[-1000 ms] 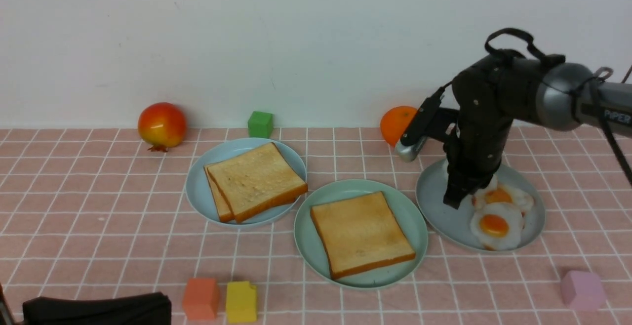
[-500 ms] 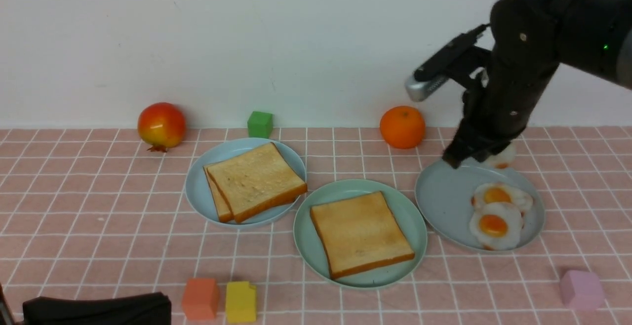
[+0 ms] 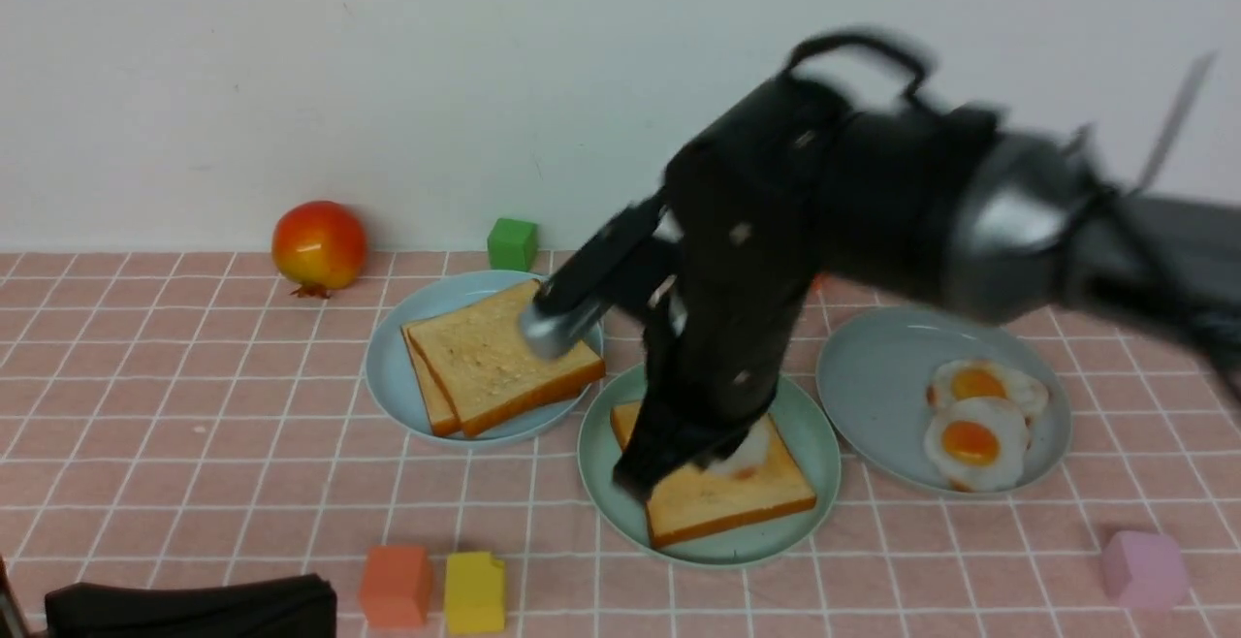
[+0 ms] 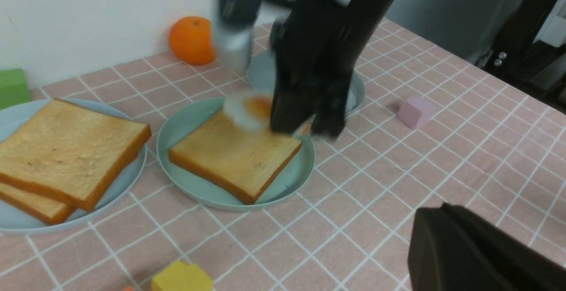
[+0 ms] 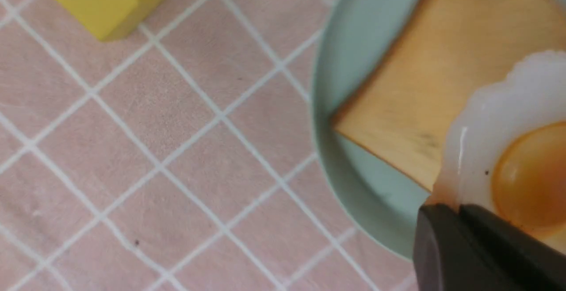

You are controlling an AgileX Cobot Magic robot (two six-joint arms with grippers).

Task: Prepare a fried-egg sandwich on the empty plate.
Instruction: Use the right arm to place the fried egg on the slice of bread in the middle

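Note:
The mint-green plate sits mid-table with one toast slice on it. My right gripper is shut on the edge of a fried egg and holds it just over that toast. In the right wrist view the gripper pinches the egg above the toast and plate. The left wrist view shows the egg over the toast. My left gripper rests shut and empty at the front left; it also shows in the left wrist view.
Two stacked toast slices lie on the left pale blue plate. Two eggs lie on the right blue-grey plate. Around stand a pomegranate, green cube, orange cube, yellow cube, pink cube and an orange.
My right gripper lifted one egg off the right plate, swung left with it, and now holds it low over the toast on the mint-green plate. The left arm has not moved.

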